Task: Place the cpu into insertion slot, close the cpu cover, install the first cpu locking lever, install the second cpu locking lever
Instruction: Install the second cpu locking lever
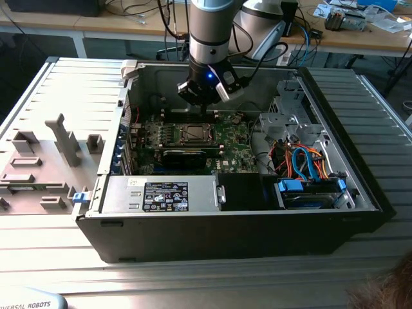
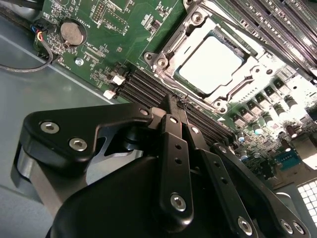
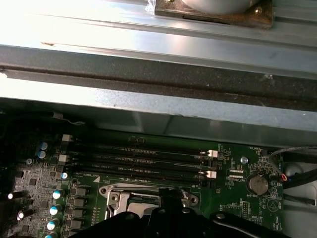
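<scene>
A Universal Robots arm reaches down into an open desktop computer case (image 1: 360, 193) lying on its side on a ribbed metal surface (image 1: 58, 84), its gripper (image 1: 205, 111) poised just above the green motherboard (image 1: 235, 138) at the far edge of the socket area. In the second wrist view the black fingers (image 2: 174, 129) are pressed together at their tips, clenched with nothing between them, and hang over the bank of long black memory slots (image 2: 148, 87) beside the socket. The cpu (image 2: 210, 64) sits seated in the insertion slot (image 2: 166, 62), its silver-grey top shining through the window of the cpu cover (image 2: 250, 67), which lies flat over the chip. A thin wire locking lever (image 2: 225, 22) runs along the far side of the socket frame; whether it is latched cannot be told. A round coin battery (image 2: 72, 32) sits on the board near the case wall. In the exterior view, a power supply (image 1: 164, 194) with a label lies along the near edge of the case, and a tangle of orange and blue cables (image 1: 306, 164) fills the drive bay on the exterior view's right. Grey fixture blocks (image 1: 61, 138) stand on the surface at the exterior view's left.
</scene>
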`<action>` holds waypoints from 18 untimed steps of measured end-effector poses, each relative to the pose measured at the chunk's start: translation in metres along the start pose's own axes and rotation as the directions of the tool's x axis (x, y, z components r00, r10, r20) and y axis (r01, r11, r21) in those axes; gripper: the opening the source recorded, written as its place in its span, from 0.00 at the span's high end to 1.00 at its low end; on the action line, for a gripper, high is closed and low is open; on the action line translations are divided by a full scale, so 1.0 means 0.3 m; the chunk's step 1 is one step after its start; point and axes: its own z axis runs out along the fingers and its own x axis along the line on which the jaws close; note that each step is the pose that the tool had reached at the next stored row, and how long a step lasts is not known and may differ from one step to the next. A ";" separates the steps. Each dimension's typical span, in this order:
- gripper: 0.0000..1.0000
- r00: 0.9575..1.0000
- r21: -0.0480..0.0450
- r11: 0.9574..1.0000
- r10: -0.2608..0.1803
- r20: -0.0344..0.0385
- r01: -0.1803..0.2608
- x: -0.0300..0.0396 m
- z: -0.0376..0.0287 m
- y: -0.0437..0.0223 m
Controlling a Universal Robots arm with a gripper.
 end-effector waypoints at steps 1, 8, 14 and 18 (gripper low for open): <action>0.89 1.000 0.000 1.000 0.000 0.000 0.000 0.000 0.000 -0.002; 0.89 1.000 0.000 1.000 0.000 0.000 0.000 0.001 -0.002 -0.010; 0.89 1.000 -0.001 1.000 0.000 0.000 0.000 0.002 -0.004 -0.021; 0.89 1.000 -0.001 1.000 0.000 0.000 0.000 0.003 -0.005 -0.031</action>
